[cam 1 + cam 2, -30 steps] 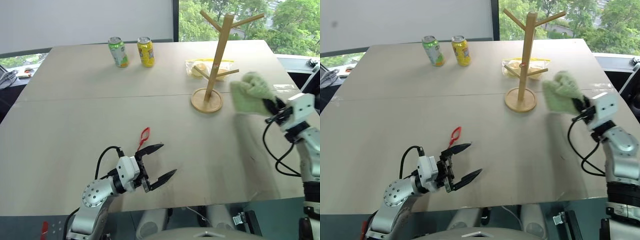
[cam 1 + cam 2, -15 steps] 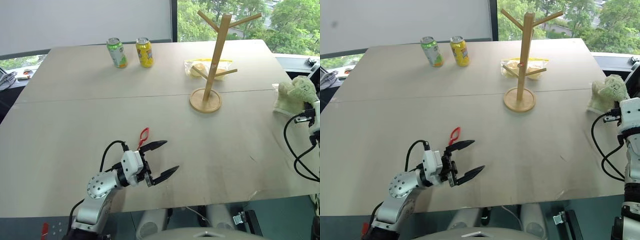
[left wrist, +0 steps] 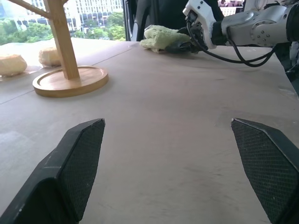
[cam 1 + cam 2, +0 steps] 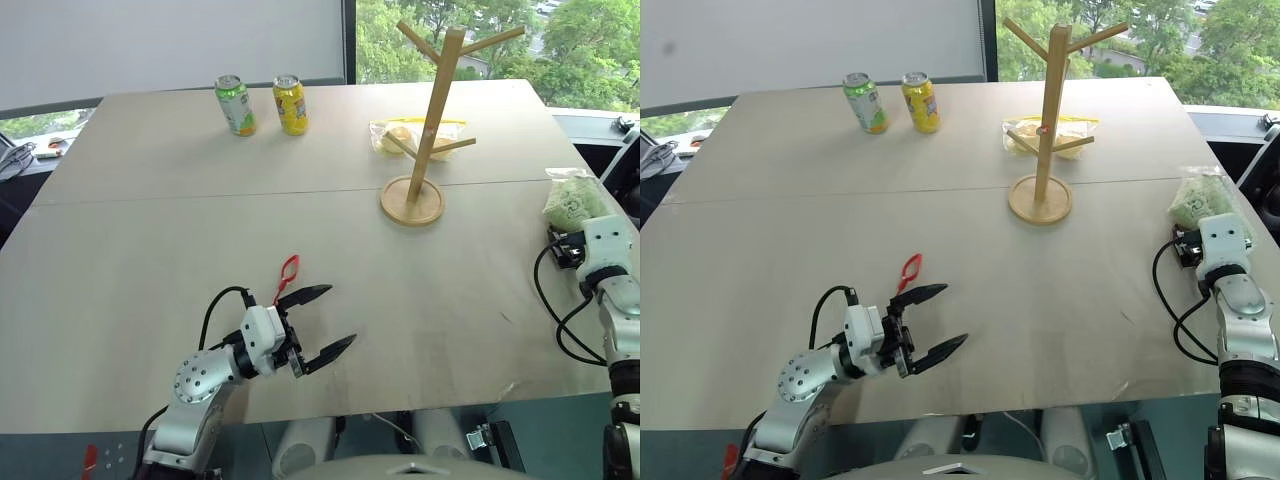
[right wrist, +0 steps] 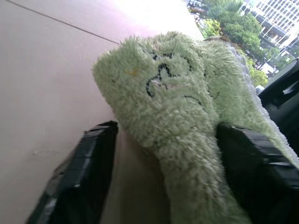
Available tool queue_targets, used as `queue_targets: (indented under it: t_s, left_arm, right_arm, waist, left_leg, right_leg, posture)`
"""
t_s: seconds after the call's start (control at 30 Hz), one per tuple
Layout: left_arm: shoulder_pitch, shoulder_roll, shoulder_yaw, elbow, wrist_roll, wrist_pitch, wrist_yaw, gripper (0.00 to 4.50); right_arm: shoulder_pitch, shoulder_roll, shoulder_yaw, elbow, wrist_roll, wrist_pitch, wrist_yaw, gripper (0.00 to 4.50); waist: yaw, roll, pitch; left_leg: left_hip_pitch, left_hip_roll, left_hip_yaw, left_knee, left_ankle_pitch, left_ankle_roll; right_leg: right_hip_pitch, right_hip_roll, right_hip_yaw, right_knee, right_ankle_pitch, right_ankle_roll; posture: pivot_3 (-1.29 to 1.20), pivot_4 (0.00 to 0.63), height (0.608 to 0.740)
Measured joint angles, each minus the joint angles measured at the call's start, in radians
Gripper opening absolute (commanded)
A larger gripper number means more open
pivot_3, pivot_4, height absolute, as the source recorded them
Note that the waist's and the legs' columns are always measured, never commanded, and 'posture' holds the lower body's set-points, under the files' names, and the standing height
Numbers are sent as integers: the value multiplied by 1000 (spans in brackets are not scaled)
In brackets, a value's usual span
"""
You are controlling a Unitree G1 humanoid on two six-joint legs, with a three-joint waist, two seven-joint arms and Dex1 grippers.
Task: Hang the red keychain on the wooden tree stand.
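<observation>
Left pincer (image 4: 327,322) gapes empty near the red keychain (image 4: 288,273); right pincer (image 5: 163,175) straddles a green cloth (image 5: 187,107).

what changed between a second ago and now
The right gripper carried the green fuzzy cloth from in the air beside the wooden tree stand down to the table's right edge; its fingers now stand apart with the cloth lying between them on the table. The left gripper stayed open by the red keychain, which lies where it was. Both cans and the stand are unmoved.

Two cans (image 4: 236,104), one wooden tree stand (image 4: 430,118)
</observation>
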Motion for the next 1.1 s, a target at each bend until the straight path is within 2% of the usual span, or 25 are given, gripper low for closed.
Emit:
queue_targets:
  t_s: [0.2, 0.4, 0.57, 0.7, 0.87, 1.1]
  left_arm:
    - [8, -1, 0, -30, 3, 5, 28, 4500]
    - [15, -14, -2, -99, 2, 96, 110, 4500]
    - [3, -41, 17, -238, -58, 378, 307, 4500]
    - [-13, -72, 96, -362, -147, 650, 540, 4500]
    - [-9, -106, 168, -492, -182, 917, 785, 4500]
    - [40, -123, 227, -561, -186, 1107, 920, 4500]
  right_arm:
    - [8, 21, -42, -93, 122, -75, 79, 4454]
    - [119, 39, -53, -345, 333, 2, 284, 4454]
    - [264, -13, 44, -555, 451, 136, 510, 4454]
    - [354, -78, 137, -671, 452, 164, 668, 4454]
    - [383, -82, 213, -695, 423, 115, 785, 4454]
    - [376, -57, 262, -648, 397, 25, 882, 4454]
  waist:
    - [0, 0, 0]
    - [1, 0, 0]
    - [1, 0, 0]
    - [1, 0, 0]
    - [3, -1, 1]
    - [4, -2, 1]
  left_leg:
    - [0, 0, 0, 0, 0, 0]
    - [0, 0, -2, 0, 0, 0]
    - [0, 1, -3, 1, 0, 0]
    - [0, 1, -4, 2, 0, 0]
    - [0, 1, -3, 2, 0, -1]
    - [-1, 1, -3, 3, -2, -3]
  right_leg:
    - [0, 0, 0, 0, 0, 0]
    - [0, 0, -1, 0, -2, 4]
    - [0, 0, -1, 1, -3, 4]
    - [0, 0, -2, 1, -3, 4]
    - [1, 0, -2, 1, -3, 4]
    - [1, 0, -3, 1, -3, 4]
  posture:
    - [0, 150, 740]
    - [0, 150, 740]
    - [0, 150, 740]
    - [0, 150, 740]
    - [0, 150, 740]
    - [0, 150, 740]
